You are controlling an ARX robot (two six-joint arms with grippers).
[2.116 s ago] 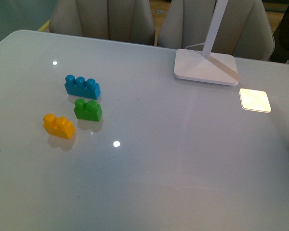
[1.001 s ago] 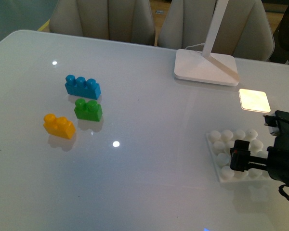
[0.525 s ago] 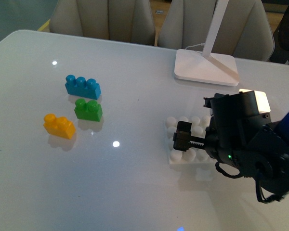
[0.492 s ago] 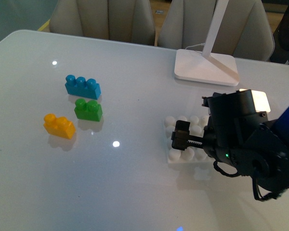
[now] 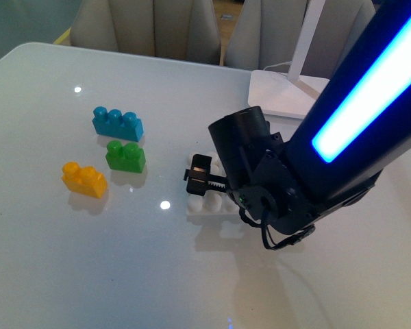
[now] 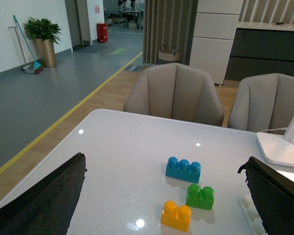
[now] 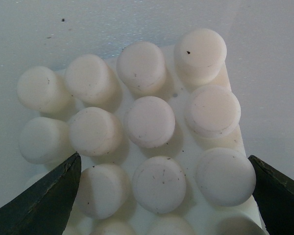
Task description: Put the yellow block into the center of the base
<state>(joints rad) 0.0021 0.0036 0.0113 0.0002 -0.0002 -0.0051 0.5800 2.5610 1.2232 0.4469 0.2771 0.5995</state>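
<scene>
right gripper (image 5: 197,175) — jaws closed on the base (image 5: 203,205), one dark finger (image 7: 44,200) at each side | base — near the middle of the table (image 5: 123,274) | yellow block (image 5: 83,178) — on the table, just beside the green block (image 5: 125,155), well apart from base | left gripper (image 6: 161,164) — jaws wide apart

The yellow block (image 5: 83,179), an orange-yellow brick, sits on the tabletop (image 5: 123,267) with its two studs up. It lies well apart from the base (image 5: 200,205), a flat white square plate lying studs up, partly hidden, its centre studs bare.
</scene>
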